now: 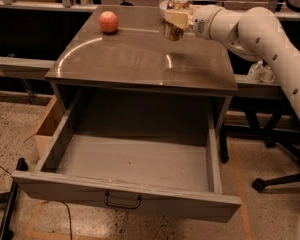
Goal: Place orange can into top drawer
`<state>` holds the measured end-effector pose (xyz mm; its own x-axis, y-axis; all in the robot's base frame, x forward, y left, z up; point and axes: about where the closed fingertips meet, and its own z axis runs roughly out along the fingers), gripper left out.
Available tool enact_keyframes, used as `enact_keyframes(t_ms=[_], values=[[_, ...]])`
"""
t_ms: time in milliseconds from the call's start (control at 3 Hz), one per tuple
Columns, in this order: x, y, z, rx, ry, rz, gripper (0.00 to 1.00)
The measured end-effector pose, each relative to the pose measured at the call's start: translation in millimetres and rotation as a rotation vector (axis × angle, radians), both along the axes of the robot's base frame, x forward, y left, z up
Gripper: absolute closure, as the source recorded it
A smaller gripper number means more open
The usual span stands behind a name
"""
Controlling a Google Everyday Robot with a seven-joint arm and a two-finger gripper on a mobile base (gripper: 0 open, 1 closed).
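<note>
One shiny orange can [174,32], in claw [178,18], midair

I count one can [173,32], one fruit [108,21] and one bowl [163,6], of which I see only an edge behind the can. There is one cabinet [140,59] with one drawer [130,161] standing open, one handle [122,202] on its front, and one cardboard box [46,129] on the floor beside it. I have one arm [270,39] with one gripper [177,18], clamped on the can above the right half of the cabinet top.
</note>
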<state>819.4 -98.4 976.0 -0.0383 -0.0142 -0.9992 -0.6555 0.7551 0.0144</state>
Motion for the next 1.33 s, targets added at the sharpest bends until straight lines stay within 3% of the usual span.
enact_keyframes(t_ms=[333, 667, 1000, 1333], values=[[0, 0, 0, -0.001, 0.000, 0.000, 1.00], [-28, 12, -1, -0.018, 0.037, 0.047, 1.00], [-82, 30, 0, -0.024, 0.075, 0.114, 1.00], [-129, 51, 3, -0.025, 0.074, 0.212, 1.00]])
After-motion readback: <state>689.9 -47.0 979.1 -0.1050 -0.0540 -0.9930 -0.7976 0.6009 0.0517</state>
